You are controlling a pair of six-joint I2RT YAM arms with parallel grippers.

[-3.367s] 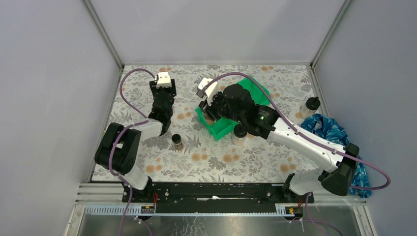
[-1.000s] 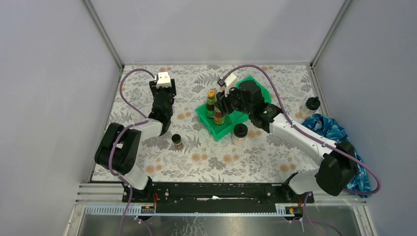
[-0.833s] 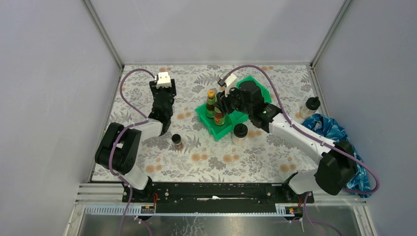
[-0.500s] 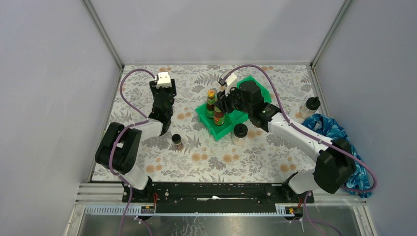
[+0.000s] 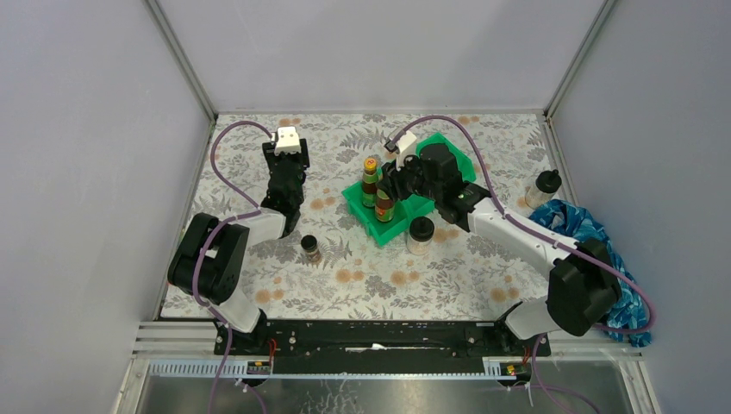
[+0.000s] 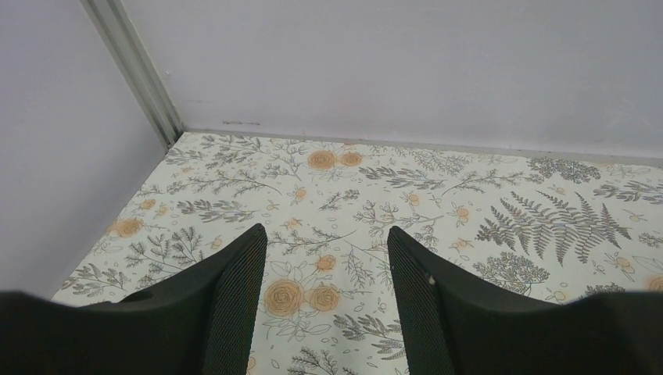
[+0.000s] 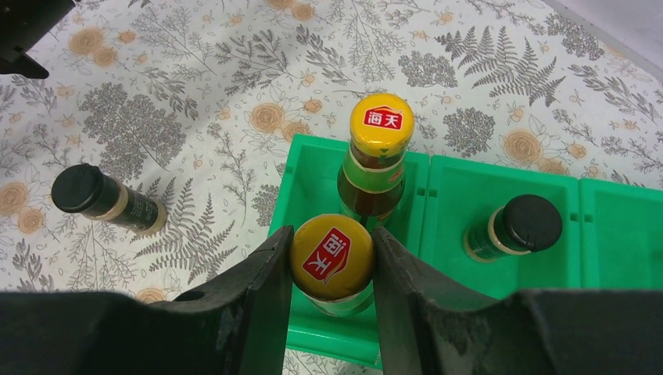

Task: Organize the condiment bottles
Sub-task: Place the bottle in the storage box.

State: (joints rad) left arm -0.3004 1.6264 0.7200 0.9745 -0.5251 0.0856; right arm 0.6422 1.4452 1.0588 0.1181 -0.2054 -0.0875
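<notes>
My right tool [image 7: 331, 234] grips the near bottle [image 7: 331, 254] by its cap, upright in the end cell of the bin [image 7: 500, 176]; second bottle [image 7: 381, 125] just behind. My left tool [image 6: 327, 230] gapes, empty, over the worktop [image 6: 328, 187].

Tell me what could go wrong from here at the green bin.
1. The right gripper has its fingers against the cap of the near yellow-capped bottle. That bottle stands close to the far yellow-capped bottle in one compartment of the green bin. A dragging pull-back could tip one into the other.
2. The clear jar stands just outside the bin on the side this gripper reaches in from, so a low retreat might knock it.
</notes>
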